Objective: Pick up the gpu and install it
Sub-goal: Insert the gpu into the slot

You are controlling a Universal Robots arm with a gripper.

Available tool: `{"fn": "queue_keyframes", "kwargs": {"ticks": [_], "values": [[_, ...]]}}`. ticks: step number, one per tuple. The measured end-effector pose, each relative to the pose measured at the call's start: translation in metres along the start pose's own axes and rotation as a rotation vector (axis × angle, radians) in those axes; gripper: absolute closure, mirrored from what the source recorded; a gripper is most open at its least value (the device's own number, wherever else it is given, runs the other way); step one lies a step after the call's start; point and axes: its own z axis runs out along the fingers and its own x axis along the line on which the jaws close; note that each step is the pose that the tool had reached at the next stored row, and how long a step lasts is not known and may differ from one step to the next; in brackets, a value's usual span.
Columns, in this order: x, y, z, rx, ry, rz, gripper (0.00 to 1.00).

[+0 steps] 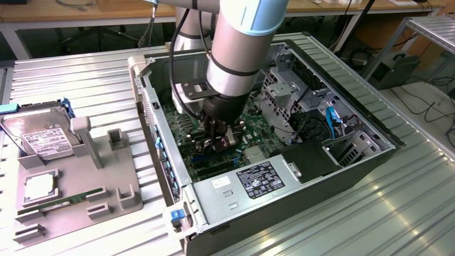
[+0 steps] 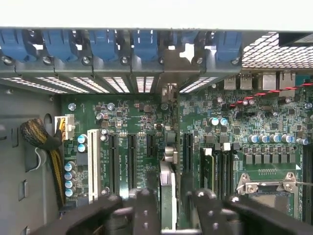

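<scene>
Open computer case [image 1: 355, 160] lies on ribbed metal table [image 1: 85, 85], motherboard [image 2: 274, 142] exposed. Arm reaches down into case middle. Jaws [image 2: 168, 196] open either side of gpu [image 2: 167, 196], seen edge-on as slim strip, standing upright over motherboard beside black expansion slots [image 2: 131, 161]; whether seated in slot, hard to tell. Grey fixture tray [image 1: 78, 197] at exterior view's left, with hard drive [image 1: 39, 133] and green memory stick [image 1: 61, 204].

Motherboard [image 2: 146, 122]: green, with black slots and one white slot [image 2: 92, 164]. Retention clips [image 2: 102, 44] beyond the black pincer [image 2: 167, 205]: blue. Tabletop [image 1: 78, 80]: ribbed silver.
</scene>
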Motion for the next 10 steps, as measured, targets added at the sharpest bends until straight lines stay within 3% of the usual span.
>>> {"fn": "queue_keyframes", "kwargs": {"ticks": [1,2,6,10], "values": [[0.000,-0.0001,-0.0002,-0.0003,0.0005,0.000,0.67],[0.000,-0.0001,-0.0003,-0.0003,0.0006,0.000,0.60],[0.000,-0.0001,-0.0007,-0.0004,0.0006,0.000,0.60],[-0.001,0.0005,-0.0120,-0.0004,0.0008,0.000,0.60]]}}
